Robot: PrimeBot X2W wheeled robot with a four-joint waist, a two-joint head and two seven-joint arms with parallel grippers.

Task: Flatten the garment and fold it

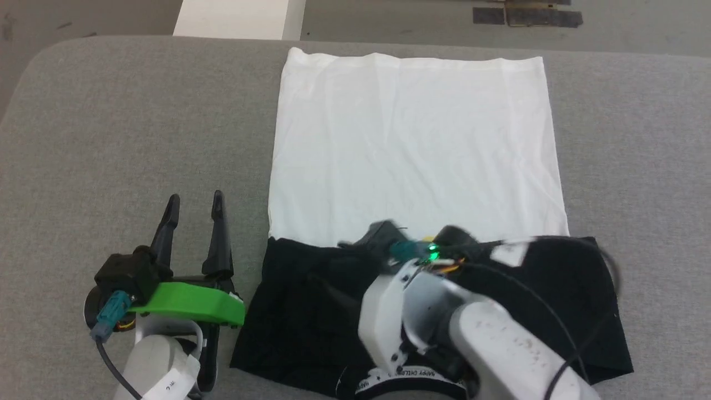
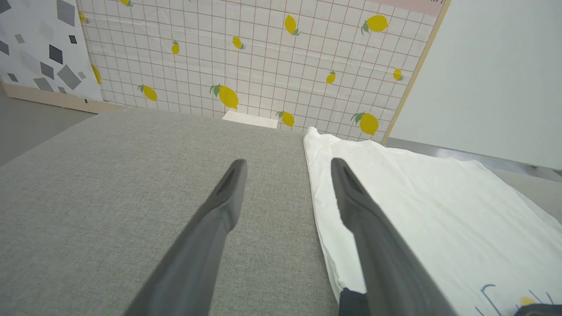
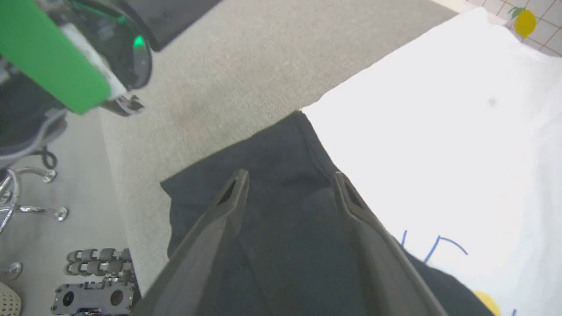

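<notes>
One grey fabric-covered table [image 1: 111, 139] carries everything, its rounded far left corner showing in the head view. The garment [image 1: 411, 144] lies flat on it, in the middle and somewhat toward the right, reaching from near the far edge down to the near edge. It is a shirt with a white body and black sleeves [image 1: 300, 311]. The white body is spread smooth as a wide panel with faint creases, its straight hem toward the far edge. The sleeves are folded inward across the chest, making a black band over the near part that spreads wider than the white panel on both sides. The collar end points at the near edge, so the long axis runs from near edge to far edge.

The pale right forearm [image 1: 500, 344] reaches in from the near edge over the black band. The right tool [image 3: 290, 175] hangs over the black fabric beside the line where black meets white. Its two fingers stand apart with nothing between them, released. The left tool [image 1: 194, 203] is over bare table just left of the garment, fingers pointing at the far edge, spread and empty.

A small print of yellow and blue lines [image 3: 439, 245] peeks out on the white chest beside the sleeve. The lettered neck tape [image 1: 400, 380] shows at the near edge.
</notes>
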